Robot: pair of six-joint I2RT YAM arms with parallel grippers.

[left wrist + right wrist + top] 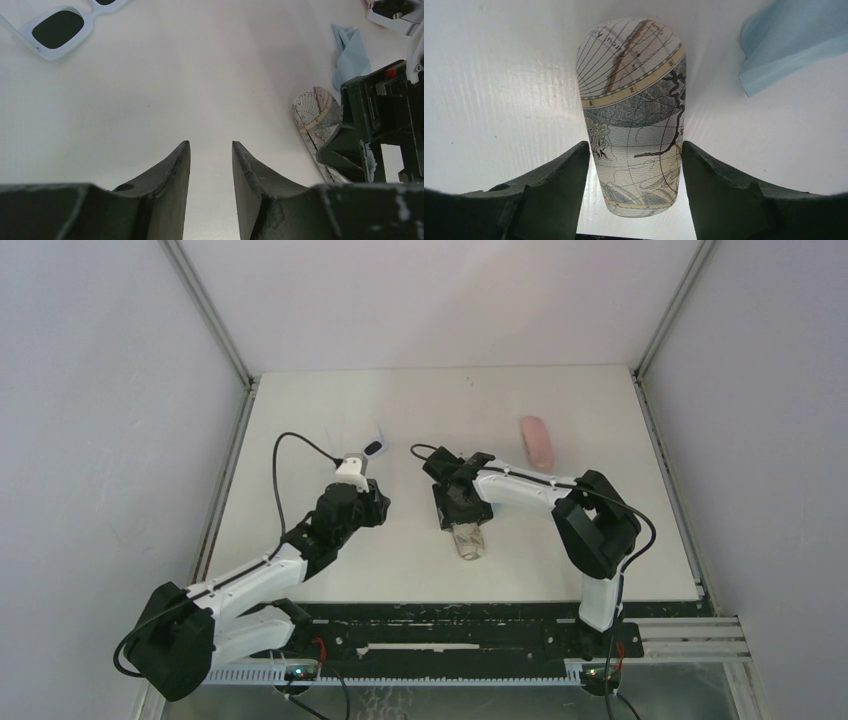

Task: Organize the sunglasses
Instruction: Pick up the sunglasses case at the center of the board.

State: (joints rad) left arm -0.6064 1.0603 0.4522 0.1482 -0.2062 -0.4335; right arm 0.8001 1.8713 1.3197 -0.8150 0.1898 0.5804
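Observation:
The white-framed sunglasses (59, 28) lie on the table ahead and left of my left gripper (210, 146), which is open and empty just above the table. In the top view one of their lenses (372, 448) shows just beyond the left gripper (376, 502). My right gripper (634, 146) is closed around a map-printed glasses case (634, 100) that lies on the table, with a finger against each side. The case also shows in the top view (469, 540), under the right gripper (462, 502). The black-framed sunglasses are not in view.
A pink oval case (537, 441) lies at the back right. A light-blue cloth (791, 40) lies just right of the map case, and it also shows in the left wrist view (351, 55). The right arm's wrist (385, 125) stands close to the right of my left gripper.

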